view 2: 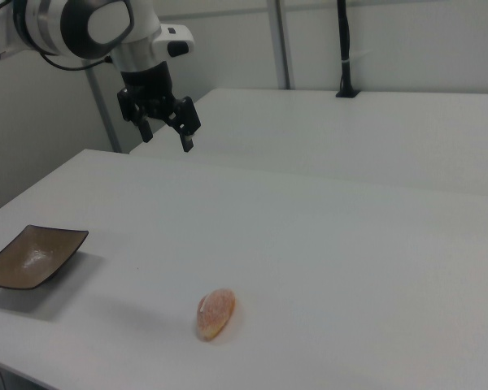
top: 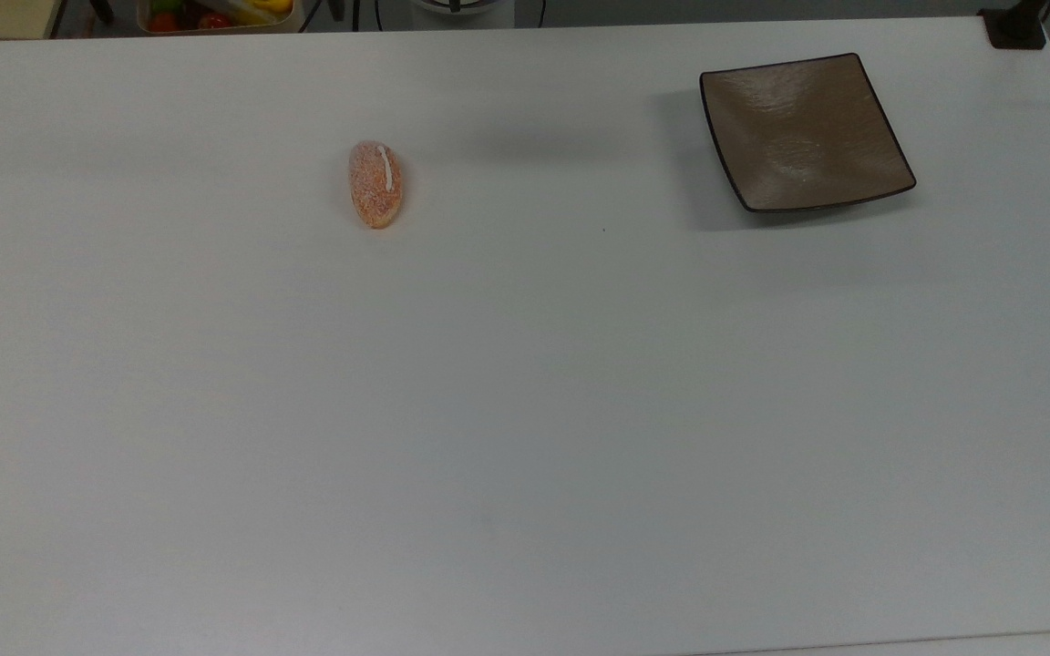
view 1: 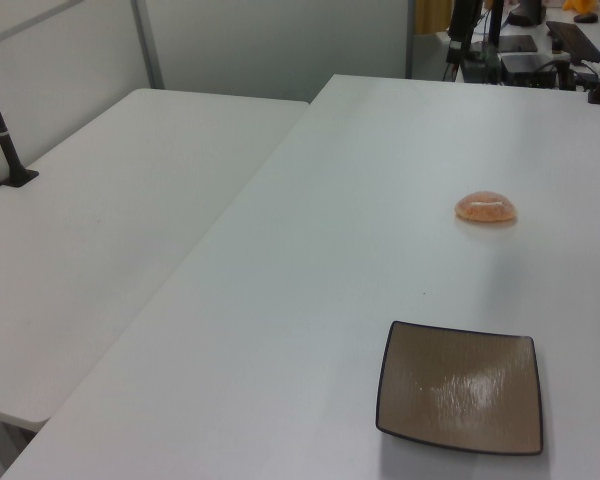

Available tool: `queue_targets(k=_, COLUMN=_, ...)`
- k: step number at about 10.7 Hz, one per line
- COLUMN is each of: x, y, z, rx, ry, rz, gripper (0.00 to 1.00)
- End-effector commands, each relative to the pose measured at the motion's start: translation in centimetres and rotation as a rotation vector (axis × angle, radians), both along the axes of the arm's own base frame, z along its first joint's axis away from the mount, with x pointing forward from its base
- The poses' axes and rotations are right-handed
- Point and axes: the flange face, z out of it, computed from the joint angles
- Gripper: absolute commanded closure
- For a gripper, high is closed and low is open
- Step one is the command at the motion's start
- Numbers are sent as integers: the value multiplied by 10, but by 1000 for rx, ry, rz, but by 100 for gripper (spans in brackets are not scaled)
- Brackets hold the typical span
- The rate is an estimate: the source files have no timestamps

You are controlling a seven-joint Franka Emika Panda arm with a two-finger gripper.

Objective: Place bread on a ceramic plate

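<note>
A: Surface? Room?
B: Big white table, a second white table butted against it. Grey partition walls behind, and a black pole clamped at the far table's edge.

A: Arm?
B: White Franka arm up at the right view's upper left. Its gripper hangs high above the table, fingers spread apart, holding nothing.

A: Plate relative to it?
B: The ceramic plate sits below the gripper and toward the right view's left, near the table's edge. Square, glossy brown, dark rim; nothing on it. The top view has it near the far right corner.

A: Bread?
B: The bread lies on the bare table, well below the gripper and slightly to the right view's right, well apart from the plate. Open tabletop between them.

A: View differences?
B: The top view shows the white stripe on the bread and a bin of colourful items past the far edge. The left view shows the bread beyond the plate.
</note>
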Motion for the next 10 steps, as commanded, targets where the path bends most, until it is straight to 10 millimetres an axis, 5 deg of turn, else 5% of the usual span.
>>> queue_targets(k=1, x=0, y=5, z=-9, rx=-8, ry=23, rz=20, gripper=0)
queue_targets(k=10, x=-14, y=0, z=-19, rx=-3, ry=119, rz=46, gripper=0)
